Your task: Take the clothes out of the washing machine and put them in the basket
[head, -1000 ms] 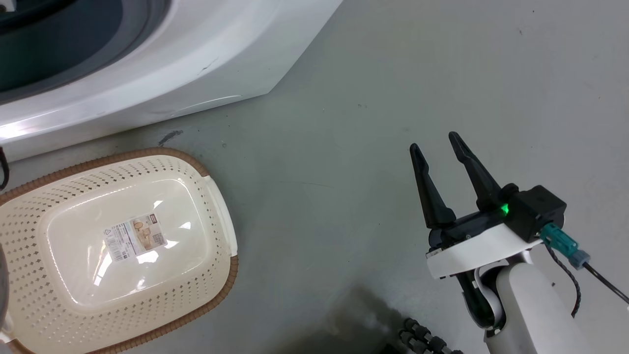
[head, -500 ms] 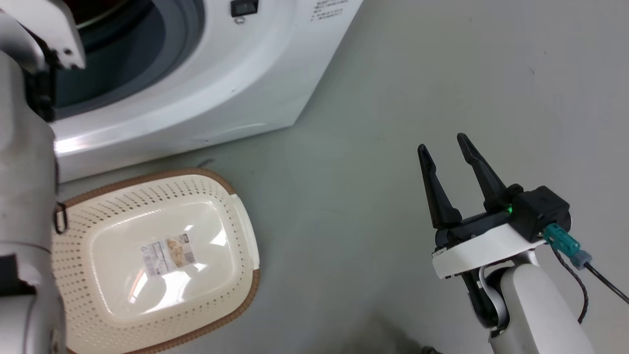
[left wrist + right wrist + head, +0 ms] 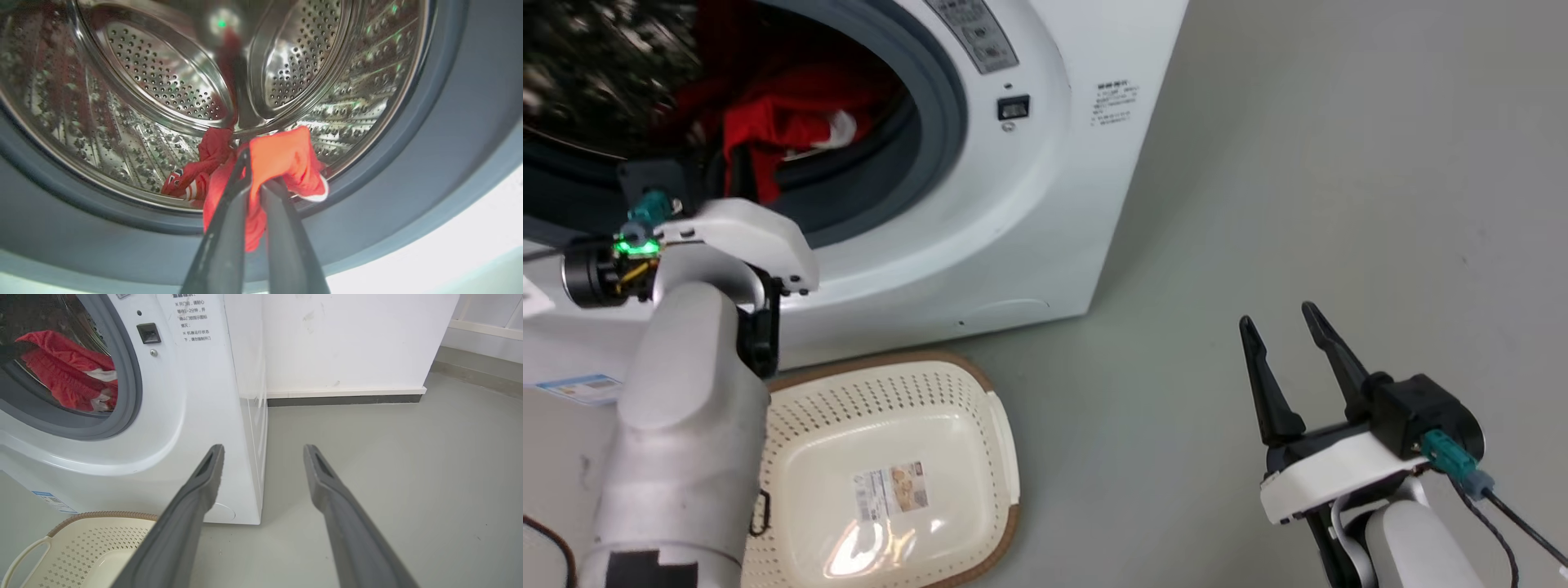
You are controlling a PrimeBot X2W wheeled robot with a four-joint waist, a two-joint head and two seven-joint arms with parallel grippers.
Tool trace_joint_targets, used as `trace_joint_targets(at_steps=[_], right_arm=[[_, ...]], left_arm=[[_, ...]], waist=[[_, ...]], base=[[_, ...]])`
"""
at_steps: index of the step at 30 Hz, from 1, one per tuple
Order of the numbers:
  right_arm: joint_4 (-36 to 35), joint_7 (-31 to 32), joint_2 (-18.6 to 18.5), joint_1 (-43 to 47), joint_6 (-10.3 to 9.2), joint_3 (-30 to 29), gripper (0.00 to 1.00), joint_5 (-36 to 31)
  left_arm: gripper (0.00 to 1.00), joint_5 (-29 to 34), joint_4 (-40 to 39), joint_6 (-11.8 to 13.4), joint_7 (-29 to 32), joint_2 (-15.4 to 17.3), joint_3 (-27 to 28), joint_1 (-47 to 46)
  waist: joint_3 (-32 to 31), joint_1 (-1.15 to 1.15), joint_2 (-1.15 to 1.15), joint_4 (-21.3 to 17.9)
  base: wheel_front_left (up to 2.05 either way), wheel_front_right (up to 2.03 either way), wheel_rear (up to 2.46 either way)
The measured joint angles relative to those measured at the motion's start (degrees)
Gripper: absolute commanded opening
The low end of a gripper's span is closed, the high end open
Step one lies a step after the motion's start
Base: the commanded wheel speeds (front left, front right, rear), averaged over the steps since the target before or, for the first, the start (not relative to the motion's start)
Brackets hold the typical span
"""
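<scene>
Left gripper (image 3: 259,171), left wrist view, bottom centre: both dark fingers drawn close together and clamped on a fold of the clothes (image 3: 286,157), bright red fabric bunched over the fingertips with a strip of white trim at its lower right edge; more red cloth trails to the left of the fingers onto the perforated steel drum (image 3: 163,85). Pinched piece sits at the lower lip of the drum, just above the grey door seal (image 3: 429,155). Washing machine (image 3: 1029,188), head view, upper left to centre: white front, porthole open, red clothes heaped inside at the upper left, the left arm's pale forearm (image 3: 686,425) rising from the lower left to the opening. Basket (image 3: 890,392), head view, bottom centre-left: cream, perforated walls, brown rim, paper label (image 3: 890,487) on its bottom, standing on the floor (image 3: 1298,163) just in front of the machine. Right gripper (image 3: 1278,317), head view, lower right: fingers spread apart with grey floor showing between them, well apart from basket and machine
</scene>
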Motion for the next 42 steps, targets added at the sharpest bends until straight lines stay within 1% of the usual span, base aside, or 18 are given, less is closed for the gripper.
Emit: trace_joint_targets(at_steps=[1,2,3,6,11,13,16,21,22,24,26,29,32,35,37,40,42], right_arm=[[0.1,0.0,0.0,0.5,0.0,-0.1,1.0,-0.1],[0.4,0.0,0.0,1.3,0.0,-0.4,1.0,-0.5],[0.4,0.0,0.0,1.3,0.0,-0.4,1.0,-0.5],[0.6,0.0,0.0,2.6,0.0,-1.0,1.0,-0.9],[0.1,1.0,0.0,4.4,0.0,-1.9,1.0,-1.2],[-0.5,1.3,0.0,5.3,0.0,-2.2,1.0,-1.3],[-1.1,2.0,0.0,6.2,0.0,-2.5,1.0,-1.5],[-2.3,2.8,0.0,7.0,0.0,-2.6,1.0,-1.5],[-2.7,3.0,0.0,7.6,0.0,-2.5,1.0,-1.5],[-3.0,3.3,0.0,7.7,0.0,-2.4,1.0,-1.5],[-3.3,3.4,0.0,7.7,0.0,-2.4,1.0,-1.5],[-3.5,3.6,0.0,7.7,0.0,-2.2,1.0,-1.5],[-3.6,3.6,0.0,7.6,0.0,-1.6,1.0,-1.5],[-3.6,3.6,0.0,7.3,0.0,-1.1,1.0,-1.4],[-3.6,3.6,0.0,7.0,0.0,-0.9,1.0,-1.3],[-3.8,3.6,0.0,6.5,-0.01,-0.9,1.0,-1.4],[-4.0,3.6,0.0,6.0,-0.01,-0.8,1.0,-1.5]], left_arm=[[0.0,-0.3,-1.0,0.0,-0.1,-0.4,0.3,1.3],[0.0,-0.7,-4.6,-0.3,-0.1,-1.1,0.6,3.6],[0.0,-0.7,-4.6,-0.3,-0.1,-1.1,0.6,3.6],[0.0,-0.9,-10.2,-1.1,-0.1,-1.9,1.0,7.2],[0.0,-0.8,-20.7,-1.4,-0.2,-3.9,1.7,13.5],[0.0,-0.6,-25.6,-1.0,-0.2,-5.1,1.7,16.9],[0.0,0.2,-33.8,-0.4,-0.2,-6.0,1.5,21.4],[0.0,0.8,-45.9,1.0,0.0,-6.5,0.9,28.4],[0.0,1.3,-52.4,2.3,1.1,-6.9,0.2,32.6],[0.0,1.7,-56.1,3.4,1.8,-7.3,-0.1,35.8],[0.0,1.4,-58.0,4.2,3.1,-7.9,-0.4,39.3],[0.0,0.1,-57.6,5.2,3.8,-8.3,-0.5,44.4],[0.0,-2.3,-53.4,5.9,3.6,-9.0,-0.5,49.2],[0.0,-5.0,-45.7,5.8,2.5,-9.5,-0.2,51.4],[0.0,-6.4,-39.9,5.2,1.9,-9.7,-0.4,51.5],[0.0,-7.9,-30.8,4.4,1.1,-10.0,-1.5,50.4],[0.0,-8.7,-25.0,3.7,0.7,-10.1,-2.0,48.0]], waist=[[-0.9,0.0,0.0,0.5],[-2.8,0.0,0.0,1.4],[-2.8,0.0,0.0,1.4],[-5.3,0.0,0.0,2.7],[-8.6,-0.01,0.0,5.2],[-9.6,-0.01,0.0,6.2],[-10.9,-0.01,0.0,7.6],[-11.9,-0.01,0.0,9.6],[-11.9,-0.01,0.0,10.4],[-11.9,-0.01,0.0,10.6],[-11.7,-0.01,0.0,10.8],[-11.2,-0.01,0.0,10.9],[-10.4,-0.01,0.0,10.7],[-9.3,0.0,0.0,10.4],[-8.5,0.0,0.0,10.1],[-6.9,0.0,0.0,9.8],[-5.6,0.0,0.0,9.7]], base=[[0.0,0.0,0.0],[0.0,0.0,0.0],[0.0,0.0,0.0],[0.0,0.0,0.0],[0.0,0.0,0.0],[0.0,0.0,0.0],[0.0,0.0,0.0],[0.0,0.0,0.0],[0.0,0.0,0.0],[0.0,0.0,0.0],[0.0,0.0,0.0],[0.0,0.0,0.0],[0.0,0.0,0.0],[0.0,0.0,0.0],[0.0,0.0,0.0],[0.0,0.0,0.0],[0.0,0.0,0.0]])
